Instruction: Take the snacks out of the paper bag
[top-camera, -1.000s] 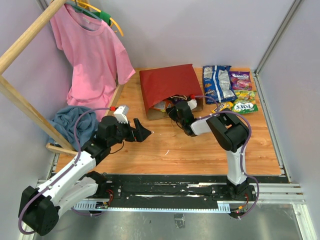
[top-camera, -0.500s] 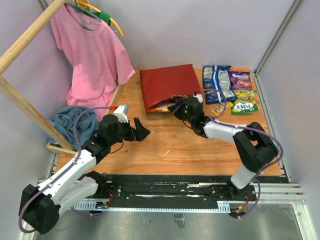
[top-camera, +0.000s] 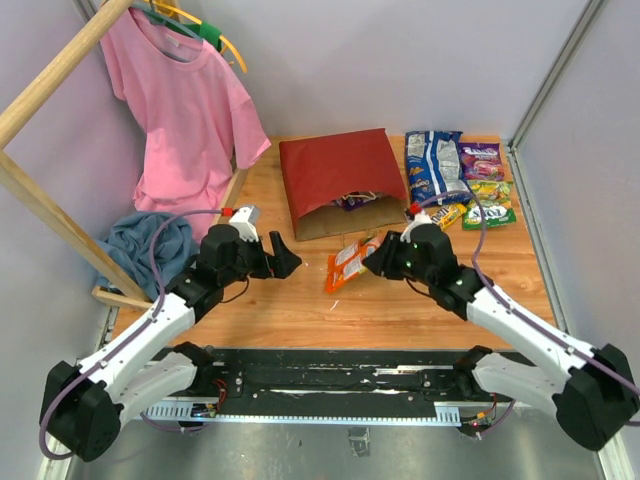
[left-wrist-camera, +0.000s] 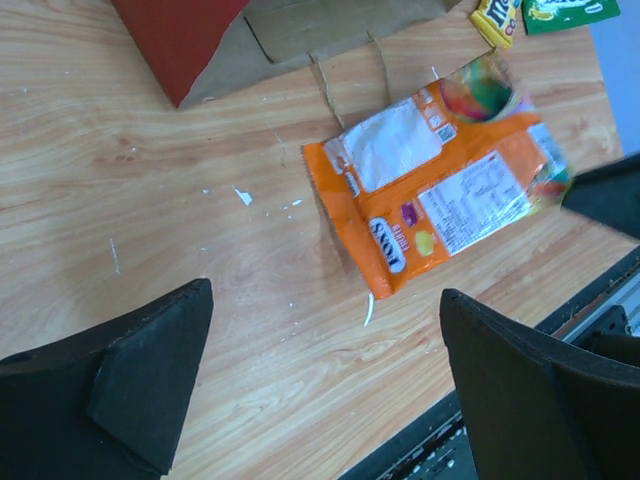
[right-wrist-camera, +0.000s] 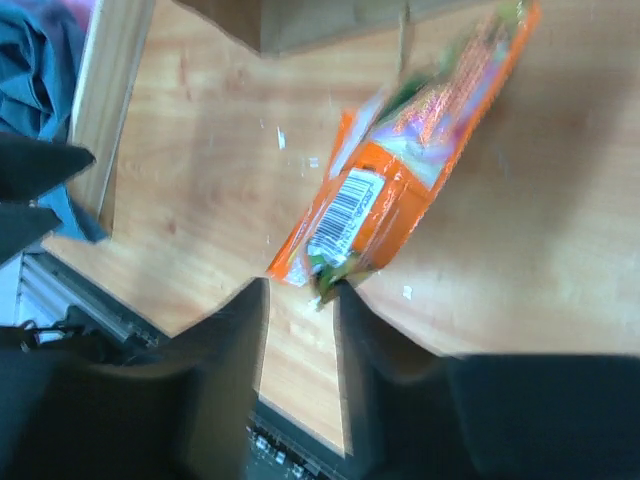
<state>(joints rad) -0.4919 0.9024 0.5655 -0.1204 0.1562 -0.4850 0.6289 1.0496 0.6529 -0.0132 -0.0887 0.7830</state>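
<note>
Starting with the worktop (top-camera: 300, 310), carrying everything within reach of both arms. Seeing the paper bag (top-camera: 335, 175) lying flat at the far middle, red face up and brown mouth turned toward the arms, probably so that packets can be dragged out along the wood instead of being lifted from above. Noting the pink shirt (top-camera: 185, 110) hanging at the far left and the blue cloth (top-camera: 140, 245) heaped beneath it, both well apart from the job. Finding most of the snacks (top-camera: 455, 175) lying bunched just right of the bag, likely to be keeping the mouth free. Spotting the orange packet (top-camera: 350, 263) up off the wood in front of the mouth, between the two tools, its right end blurred. Glimpsing a purple packet (top-camera: 352, 200) sitting inside the mouth, so judging the task well along but not finished. Finding the right tool (right-wrist-camera: 300, 310) hanging well above the worktop at the orange packet's end, jaws standing a little apart with the packet's corner just at their tips; reading more as letting go than pinching, though blurring in the wrist view. Finding the left tool (left-wrist-camera: 325, 330) hovering over bare wood left of that packet, jaws spread wide, gripping nothing, perhaps waiting to steady the bag.
</note>
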